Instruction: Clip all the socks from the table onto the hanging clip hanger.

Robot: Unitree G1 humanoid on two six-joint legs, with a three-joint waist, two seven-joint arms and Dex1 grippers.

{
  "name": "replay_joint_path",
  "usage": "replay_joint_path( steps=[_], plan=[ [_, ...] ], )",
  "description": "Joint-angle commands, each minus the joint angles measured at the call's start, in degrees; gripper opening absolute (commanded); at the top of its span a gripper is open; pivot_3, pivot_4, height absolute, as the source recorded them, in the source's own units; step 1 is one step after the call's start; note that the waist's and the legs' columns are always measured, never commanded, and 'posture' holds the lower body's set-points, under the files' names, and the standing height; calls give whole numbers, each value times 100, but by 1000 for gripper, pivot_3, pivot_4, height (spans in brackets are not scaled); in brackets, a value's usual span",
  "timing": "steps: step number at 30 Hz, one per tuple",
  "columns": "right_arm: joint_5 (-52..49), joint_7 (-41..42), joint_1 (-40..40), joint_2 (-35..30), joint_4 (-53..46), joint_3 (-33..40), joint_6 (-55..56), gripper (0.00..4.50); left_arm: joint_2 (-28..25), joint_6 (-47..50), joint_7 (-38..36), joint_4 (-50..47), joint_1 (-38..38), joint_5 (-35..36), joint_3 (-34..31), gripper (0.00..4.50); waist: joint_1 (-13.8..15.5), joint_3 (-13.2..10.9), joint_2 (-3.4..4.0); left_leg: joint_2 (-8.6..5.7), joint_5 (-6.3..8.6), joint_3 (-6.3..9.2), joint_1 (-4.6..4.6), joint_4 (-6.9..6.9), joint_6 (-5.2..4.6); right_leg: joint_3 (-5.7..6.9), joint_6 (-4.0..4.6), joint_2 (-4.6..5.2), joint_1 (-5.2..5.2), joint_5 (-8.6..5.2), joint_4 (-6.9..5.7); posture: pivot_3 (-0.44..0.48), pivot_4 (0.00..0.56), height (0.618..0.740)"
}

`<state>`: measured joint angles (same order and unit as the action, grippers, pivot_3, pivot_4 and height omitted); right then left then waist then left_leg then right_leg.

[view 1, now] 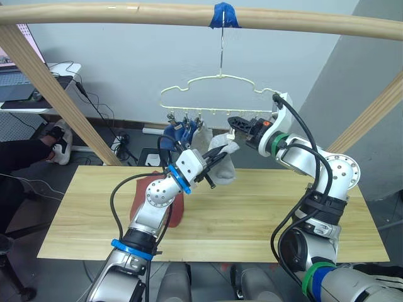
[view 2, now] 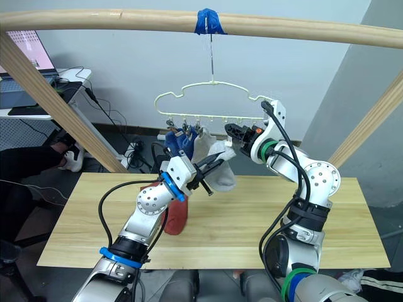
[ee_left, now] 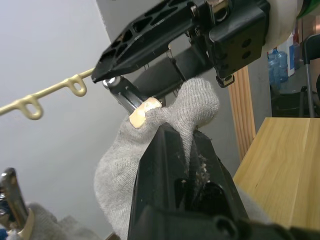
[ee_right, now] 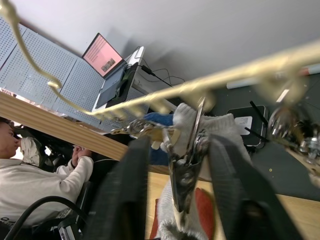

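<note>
A thick wooden pole frame (view 1: 189, 14) spans the pale room, and the clip hanger (view 1: 211, 94) dangles from it by its metal hook under a patch of blue tape (view 1: 225, 15), above the far edge of the bench (view 1: 264, 220). I take that hanger as my landmark. Below its wire, towards my left, blue socks (view 1: 177, 133) and one light grey sock (view 1: 203, 136) already hang from clips. My left end effector (view 1: 217, 165) is just below the hanger, clenched on a second grey sock (ee_left: 165, 150), lifting its cuff up to the next silver clip (ee_right: 187, 165) so the knit can slip between the clip's halves. My right end effector (ee_right: 182, 170) reaches in from the hanger's right end; its two black fingers straddle that clip, opening to let go of it now that it has shut on the sock. Holding the sock with one arm and working the clip with the other looks needed because the hanger swings freely. Well below the hanger, on the bench beside my left arm, a rust-red sock (view 1: 179, 204) lies flat, awaiting its turn. I judge this grey sock is now clipped, with the red ones left
</note>
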<state>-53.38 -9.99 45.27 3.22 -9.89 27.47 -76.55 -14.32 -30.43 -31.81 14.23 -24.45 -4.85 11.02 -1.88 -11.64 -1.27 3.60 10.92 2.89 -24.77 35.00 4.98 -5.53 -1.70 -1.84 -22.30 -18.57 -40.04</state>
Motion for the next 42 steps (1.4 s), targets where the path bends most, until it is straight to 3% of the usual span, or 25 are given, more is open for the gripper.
replay_joint_path(
  steps=[1, 4, 5, 12, 18, 21, 23, 25, 27, 31, 37, 40, 42],
  plan=[
    [-217, 177, 33, -119, -136, -108, 83, 3273, 16, -168, 124, -13, -118, -85, 50, 0, 0, 0, 0, 0, 0, 0, 0, 0, 0, 0, 0, 0, 0, 0, 0, 9, 155, 740],
    [-266, 355, -63, -458, -295, -121, 41, 4359, 63, -35, 133, 60, -152, -51, 41, 0, 0, 0, 0, 0, 0, 0, 0, 0, 0, 1, 0, 0, 0, 0, 0, 4, 155, 740],
    [-229, 527, -150, -701, -428, -225, 57, 4436, 100, 95, 48, 75, -148, 76, 50, 0, 2, 0, 0, 0, 0, 0, 0, 0, 0, 1, 0, 0, 0, 0, 0, 2, 155, 740],
    [-83, 1295, -1032, -2026, -1542, -829, 282, 4500, 76, 1671, -1134, -251, 21, 1343, 18, 1841, -40, 0, 1, 0, 0, 2, -6, 0, -1, 3, -1, -2, 0, -1, 6, -22, 163, 740],
    [1266, 1966, -2040, -2932, -2260, -2249, 1672, 4500, -611, 3266, -1610, -1029, 372, 2305, -536, 3654, -236, 0, 2, 6, 0, 4, 4, 1, -1, 0, -2, -8, 0, -2, -5, -27, 172, 740],
    [1887, 2050, -2413, -2818, -2246, -2733, 2526, 4322, -964, 4230, -1476, -1592, 523, 2772, -931, 4498, -287, 0, 1, 7, -1, 5, 4, 5, -1, 0, -7, -8, 1, -4, -5, -26, 172, 740],
    [2398, 2101, -2581, -2780, -2151, -3046, 3127, 3929, -1142, 4897, -1325, -1954, 577, 3117, -1192, 4500, -281, 0, 1, 6, -1, 8, 3, 6, -1, 1, -11, -8, 3, -6, -4, -6, 177, 740],
    [2881, 2025, -2648, -2673, -2041, -3288, 3651, 3116, -1287, 5555, -1153, -2323, 600, 3510, -1473, 4500, -271, -1, 1, 3, -1, 7, 2, 9, 0, 0, -11, -6, 3, -6, -4, 3, 177, 740],
    [3175, 1807, -2647, -2435, -1929, -3339, 3978, 2596, -1428, 5957, -898, -2653, 639, 3566, -1634, 4500, -262, 0, 0, 3, -1, 7, 2, 11, 0, 0, -11, -4, 4, -6, -4, 18, 178, 740],
    [3697, 1494, -2552, -1937, -1640, -3395, 4479, 2596, -1711, 6352, -471, -3380, 894, 3440, -1840, 4500, -219, -1, 0, 4, -1, 12, 3, 10, 1, 3, -7, -4, 5, -4, -5, 42, 176, 740],
    [4234, 1432, -2319, -1541, -1036, -3425, 5020, 2596, -2012, 6095, -1604, -3928, 1413, 4295, -2173, 4500, -62, -1, 0, 5, -1, 10, 4, 8, 2, 4, -3, -3, 3, -1, -4, 64, 171, 740],
    [4395, 1470, -2203, -1400, -779, -3433, 5178, 2596, -2196, 5625, -2119, -4029, 1722, 4181, -2139, 4500, 9, -1, 0, 4, -1, 7, 4, 8, 2, 2, -2, -2, 3, -1, -3, 78, 171, 740],
    [4455, 1472, -2135, -1303, -650, -3395, 5234, 2596, -2147, 5539, -2068, -4021, 1768, 4232, -2217, 4500, 32, -1, 0, 4, -1, 6, 5, 8, 2, 2, -2, -2, 3, -1, -3, 91, 172, 740]
  ],
)
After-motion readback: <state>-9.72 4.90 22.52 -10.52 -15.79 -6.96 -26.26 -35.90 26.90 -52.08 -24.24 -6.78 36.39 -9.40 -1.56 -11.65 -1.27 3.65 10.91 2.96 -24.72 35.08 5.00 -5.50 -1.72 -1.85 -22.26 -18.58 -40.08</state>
